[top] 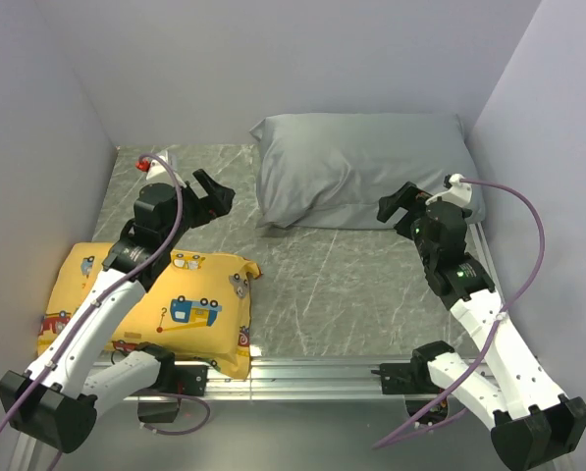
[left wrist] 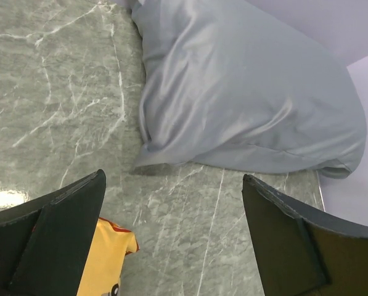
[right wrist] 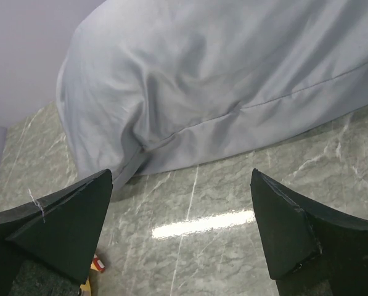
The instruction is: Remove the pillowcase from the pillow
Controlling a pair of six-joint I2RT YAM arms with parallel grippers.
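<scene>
The grey, slightly shiny pillowcase [top: 361, 169] lies plump at the back of the table, near the back right corner. It also fills the top of the left wrist view [left wrist: 245, 92] and of the right wrist view [right wrist: 233, 80]. The white pillow is hidden inside it. My left gripper [top: 212, 199] is open and empty, to the left of the pillowcase and above the marble top. My right gripper [top: 399, 206] is open and empty, close to the pillowcase's front right edge. Neither touches the fabric.
A yellow cushion printed with cartoon vehicles [top: 160, 306] lies at the front left, under my left arm; its corner shows in the left wrist view [left wrist: 106, 259]. The small white and red thing [top: 153, 163] at the back left is part of my left arm. Grey walls close in three sides.
</scene>
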